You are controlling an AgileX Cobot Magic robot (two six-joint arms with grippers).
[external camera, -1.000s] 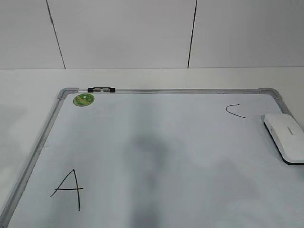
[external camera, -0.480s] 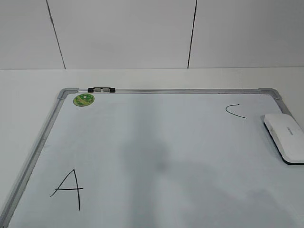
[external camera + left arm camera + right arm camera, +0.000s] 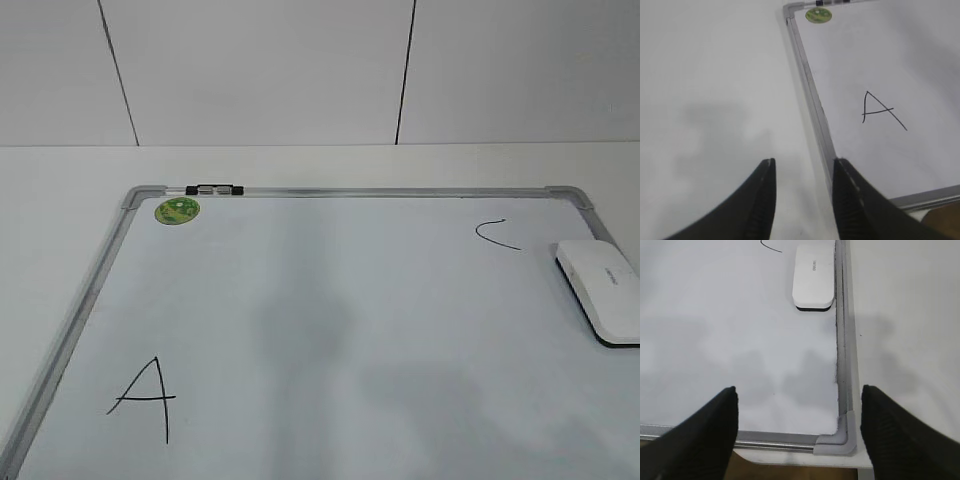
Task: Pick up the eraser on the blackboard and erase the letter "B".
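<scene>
**Eraser waits at the board's right edge, both grippers empty**

White table and a pale panelled wall frame the scene; the blackboard (image 3: 330,330) lies flat on the table, its grey frame running round a white writing surface. On it are a large "A" (image 3: 145,398) near the left, a "C" curve (image 3: 497,233) near the far right, and a round green sticker (image 3: 176,210) in the far left corner. The letter "B" shows in none of the views, so I cannot say where it sits.

The eraser (image 3: 813,276) lies flat on the board, close against the right frame rail and just beside the "C". Nothing touches it.

The right gripper (image 3: 797,427) hangs above the near right corner of the board with its jaws spread wide, well short of the eraser and holding nothing. The left gripper (image 3: 802,200) hovers over the table at the board's left rail, its jaws narrowly parted and empty.

The step in hand looks like the reach for the eraser, best done by the right arm. To do it well, travel forward along the rail, centre the jaws across the eraser's short width, and come down square. The rail sits close on one side, so that finger needs care to slip between block and frame without catching.
</scene>
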